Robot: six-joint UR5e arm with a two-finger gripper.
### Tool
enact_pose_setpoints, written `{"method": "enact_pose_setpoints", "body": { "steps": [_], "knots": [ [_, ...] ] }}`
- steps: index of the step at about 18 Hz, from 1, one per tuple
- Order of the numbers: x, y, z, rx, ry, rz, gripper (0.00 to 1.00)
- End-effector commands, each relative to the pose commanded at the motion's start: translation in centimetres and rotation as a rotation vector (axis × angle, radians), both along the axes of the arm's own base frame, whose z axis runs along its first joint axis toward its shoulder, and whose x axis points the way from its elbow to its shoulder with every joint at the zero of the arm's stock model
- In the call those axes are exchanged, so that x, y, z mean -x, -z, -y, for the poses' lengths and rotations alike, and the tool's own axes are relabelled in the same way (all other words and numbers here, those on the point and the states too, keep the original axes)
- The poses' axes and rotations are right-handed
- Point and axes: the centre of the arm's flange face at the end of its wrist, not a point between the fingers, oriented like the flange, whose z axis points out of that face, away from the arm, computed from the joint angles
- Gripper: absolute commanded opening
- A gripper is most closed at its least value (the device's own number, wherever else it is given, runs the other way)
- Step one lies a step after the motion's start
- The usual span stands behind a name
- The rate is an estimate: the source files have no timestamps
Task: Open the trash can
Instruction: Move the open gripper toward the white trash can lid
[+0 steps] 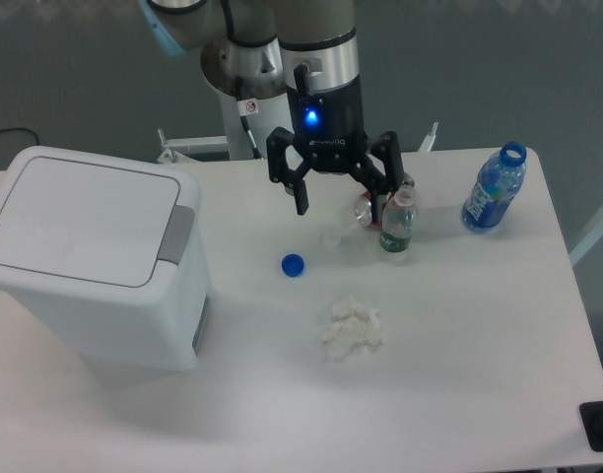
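Note:
The trash can [85,251] is a large white boxy bin at the table's left. Its flat lid [80,219] lies shut, and a grey push-button strip [178,233] runs along its right edge. My gripper [343,209] hangs above the table's middle back, well to the right of the can. Its black fingers are spread open with nothing between them, and a blue light glows on its body.
A blue bottle cap [294,264] lies on the table between the can and the gripper. A crumpled white tissue [352,328] sits nearer the front. A small green-labelled bottle [396,223] and a red can [368,209] stand by the right finger. A blue bottle [494,189] stands far right.

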Motion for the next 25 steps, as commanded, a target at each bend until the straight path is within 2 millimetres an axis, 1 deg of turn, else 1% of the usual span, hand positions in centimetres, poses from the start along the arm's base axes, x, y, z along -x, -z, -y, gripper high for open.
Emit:
{"method": "enact_pose_setpoints", "body": {
  "steps": [2, 8, 12, 17, 19, 21, 25],
  "knots": [
    [0.0, 0.0, 0.0, -0.005, -0.014, 0.008, 1.00],
    [-0.1, 0.2, -0.4, -0.073, -0.161, 0.082, 1.00],
    [-0.4, -0.1, -1.0, -0.146, -0.225, 0.155, 1.00],
    [-1.5, -0.5, -1.7, -0.216, -0.223, 0.233, 1.00],
    [-2.5, -0.5, -2.4, -0.219, -0.211, 0.246, 1.00],
    [-3.5, -0.3, -3.2, -0.219, -0.206, 0.259, 1.00],
    [-4.7, 0.5, -4.1, -0.207, -0.189, 0.274, 1.00]
  ]
}}
